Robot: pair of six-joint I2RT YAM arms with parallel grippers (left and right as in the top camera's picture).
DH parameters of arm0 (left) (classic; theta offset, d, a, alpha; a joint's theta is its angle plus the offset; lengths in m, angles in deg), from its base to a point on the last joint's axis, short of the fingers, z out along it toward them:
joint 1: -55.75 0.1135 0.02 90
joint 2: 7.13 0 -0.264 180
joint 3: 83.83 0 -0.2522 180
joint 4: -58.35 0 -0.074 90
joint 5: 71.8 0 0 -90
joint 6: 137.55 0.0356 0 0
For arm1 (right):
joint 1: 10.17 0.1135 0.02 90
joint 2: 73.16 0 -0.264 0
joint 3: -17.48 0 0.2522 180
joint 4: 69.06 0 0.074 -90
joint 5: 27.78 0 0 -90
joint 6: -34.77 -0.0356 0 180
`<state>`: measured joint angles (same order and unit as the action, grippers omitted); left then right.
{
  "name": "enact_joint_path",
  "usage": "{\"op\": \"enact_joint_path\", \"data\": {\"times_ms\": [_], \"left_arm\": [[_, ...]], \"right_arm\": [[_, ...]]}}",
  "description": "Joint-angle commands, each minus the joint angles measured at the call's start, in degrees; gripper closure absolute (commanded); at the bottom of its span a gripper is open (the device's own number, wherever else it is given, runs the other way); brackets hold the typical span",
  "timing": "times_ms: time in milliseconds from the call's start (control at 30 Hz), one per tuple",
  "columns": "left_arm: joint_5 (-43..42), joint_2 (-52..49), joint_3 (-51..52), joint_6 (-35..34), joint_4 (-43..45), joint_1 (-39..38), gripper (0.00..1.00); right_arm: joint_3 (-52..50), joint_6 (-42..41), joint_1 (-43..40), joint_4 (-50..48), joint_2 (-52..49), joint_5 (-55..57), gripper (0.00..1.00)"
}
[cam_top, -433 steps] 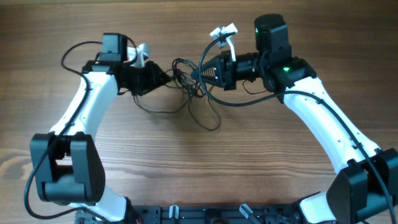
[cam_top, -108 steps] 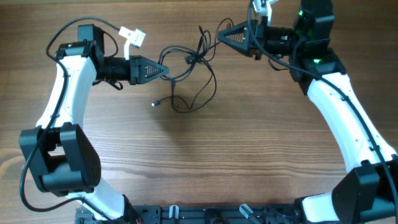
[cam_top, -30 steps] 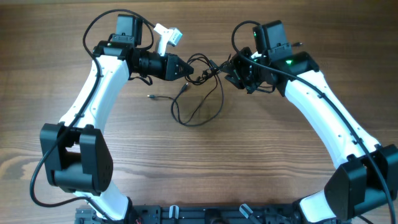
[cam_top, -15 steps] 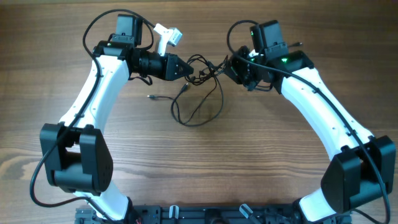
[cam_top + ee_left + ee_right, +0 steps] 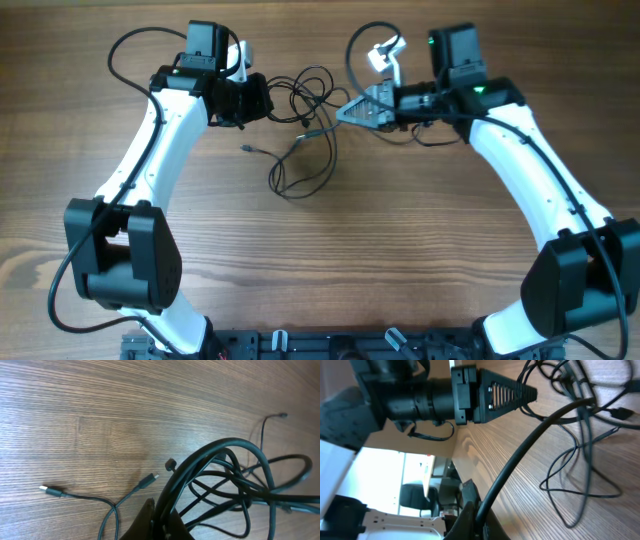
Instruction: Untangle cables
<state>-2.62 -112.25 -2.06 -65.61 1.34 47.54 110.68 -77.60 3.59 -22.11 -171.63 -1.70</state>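
Observation:
The cables (image 5: 300, 100) form a black tangle at the far middle of the table, with a loop hanging towards me (image 5: 300, 180) and a plug end (image 5: 247, 150) lying free. My left gripper (image 5: 268, 100) is shut on strands at the tangle's left side. In the left wrist view the fingers (image 5: 162, 519) pinch several strands of the cables (image 5: 235, 477). My right gripper (image 5: 342, 114) is shut on one cable at the right side. In the right wrist view its fingers (image 5: 476, 520) clamp a thick-looking strand (image 5: 545, 425) that runs towards the left gripper (image 5: 512, 392).
The wooden table (image 5: 400, 260) carries only the cables. Two loose plug ends (image 5: 50, 491) (image 5: 149, 479) lie on the wood by the left gripper. Both white arms reach in from the near corners.
My right gripper has turned to point left and moved slightly back and right with its cable. My left gripper has moved slightly forward. The hanging loop has shifted left.

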Motion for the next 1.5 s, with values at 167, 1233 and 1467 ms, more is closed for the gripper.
{"op": "enact_joint_path", "data": {"times_ms": [167,1233,1467], "left_arm": [[2.3,-0.7,0.2,-1.8,0.4,0.0,0.96],[-37.7,-0.7,0.2,22.1,2.8,-2.9,0.96],[-43.4,-0.7,0.2,21.9,2.8,-2.9,0.96]], "right_arm": [[0.7,2.3,0.3,7.9,-0.5,18.9,0.96],[0.7,-14.4,8.3,7.5,-0.7,35.7,0.70],[0.7,-17.5,10.8,2.4,-0.7,41.1,0.78]]}}
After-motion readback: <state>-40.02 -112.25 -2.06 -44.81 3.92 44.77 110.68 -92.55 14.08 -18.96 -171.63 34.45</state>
